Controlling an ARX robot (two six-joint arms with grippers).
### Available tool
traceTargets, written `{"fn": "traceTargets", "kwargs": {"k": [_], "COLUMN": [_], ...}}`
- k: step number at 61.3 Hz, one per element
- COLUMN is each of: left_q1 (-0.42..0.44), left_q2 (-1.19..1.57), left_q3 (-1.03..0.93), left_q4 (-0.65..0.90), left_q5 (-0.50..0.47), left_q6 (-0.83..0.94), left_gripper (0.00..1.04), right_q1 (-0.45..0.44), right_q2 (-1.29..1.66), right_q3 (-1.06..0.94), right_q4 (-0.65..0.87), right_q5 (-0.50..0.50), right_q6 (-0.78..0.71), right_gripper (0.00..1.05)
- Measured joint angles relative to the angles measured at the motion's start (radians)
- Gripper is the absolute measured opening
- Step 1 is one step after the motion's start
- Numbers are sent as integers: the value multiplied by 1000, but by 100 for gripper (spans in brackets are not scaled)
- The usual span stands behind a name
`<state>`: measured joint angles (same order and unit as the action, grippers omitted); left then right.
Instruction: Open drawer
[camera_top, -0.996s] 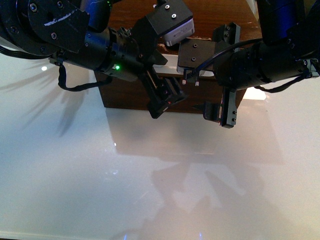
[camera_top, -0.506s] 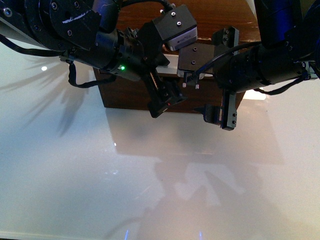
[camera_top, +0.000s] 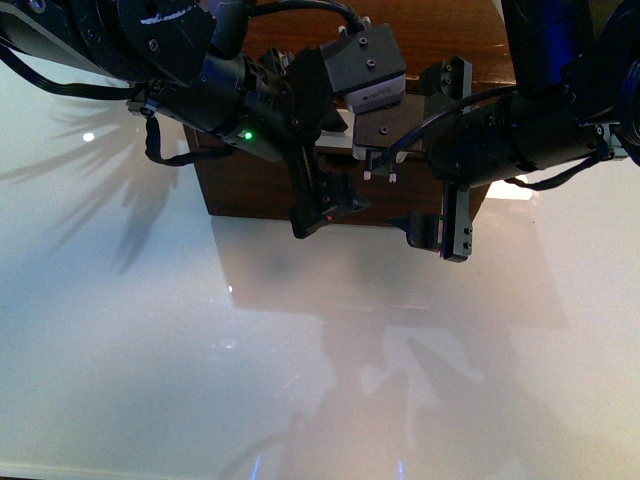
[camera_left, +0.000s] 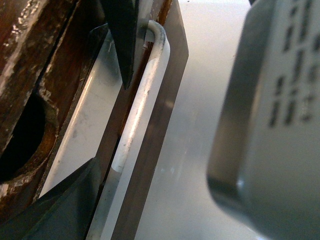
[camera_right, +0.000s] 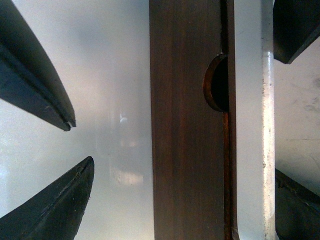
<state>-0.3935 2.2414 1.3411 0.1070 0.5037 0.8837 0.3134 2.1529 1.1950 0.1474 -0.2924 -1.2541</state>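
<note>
The drawer (camera_right: 186, 120) is dark brown wood with a semicircular notch (camera_right: 216, 90) in its edge. Its long white bar handle (camera_right: 267, 130) runs alongside. In the front view only the wooden box (camera_top: 250, 188) and a whitish strip (camera_top: 335, 135) show between the arms. My left gripper (camera_top: 325, 205) is open at the box's front. One dark finger (camera_left: 67, 207) lies right beside the handle (camera_left: 139, 107), near the scratched notch (camera_left: 22, 135). My right gripper (camera_top: 440, 235) is open too. Its fingers (camera_right: 55, 205) stand on either side of the drawer edge and handle, holding nothing.
The box stands on a glossy white table (camera_top: 200, 360) that mirrors both arms. The right arm's blurred grey housing (camera_left: 272, 115) fills one side of the left wrist view. The two arms crowd close together over the box top (camera_top: 440, 30).
The left arm has shifted right and slightly lower over the box, its fingers staying at the box front. The right gripper has barely moved. Both stay open.
</note>
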Motion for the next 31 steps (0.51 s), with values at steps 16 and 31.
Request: {"fn": "traceTargets", "kwargs": {"k": [16,31], "left_q1": [-11,-19], "left_q2": [2,6], "left_q3": [16,33], "left_q4": [-37,-53], "left_q5": [-14,-27], "left_q6": [106,143], "left_gripper": [96,96], "right_q1": [1,5], "right_q2": [7,12], "right_q3": [8,9], "right_q4": [-4,-4], "right_q5": [0,3], "right_q6": [-6,-20], "right_gripper": [96,96]}}
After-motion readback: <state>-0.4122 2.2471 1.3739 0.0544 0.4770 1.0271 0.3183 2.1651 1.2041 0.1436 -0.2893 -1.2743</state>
